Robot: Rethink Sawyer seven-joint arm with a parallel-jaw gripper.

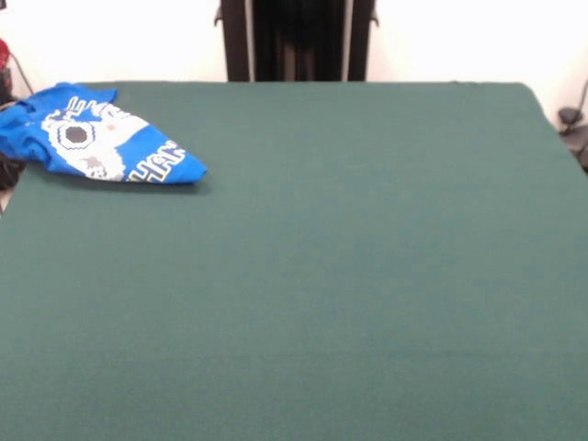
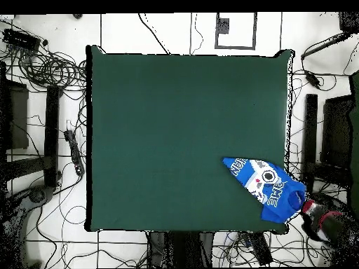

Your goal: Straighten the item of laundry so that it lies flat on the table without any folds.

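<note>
The item of laundry (image 1: 92,135) is a small bright blue T-shirt, print side up, at the far left of the table (image 1: 312,276) in the front view. It is bunched and folded into a wedge whose tip points toward the table's middle. In the overhead view the shirt (image 2: 265,187) lies by the lower right corner of the table (image 2: 175,119), with one end reaching the edge. A red and black part of the arm, with the gripper (image 2: 313,209), shows just off that corner, next to the shirt's outer end. Its shape is too unclear to read.
Cables (image 2: 49,66) and dark stands (image 2: 312,133) surround the table on the floor in the overhead view. The pedestal (image 1: 296,41) stands behind the far edge. A dark object (image 1: 574,124) sits off the right far corner.
</note>
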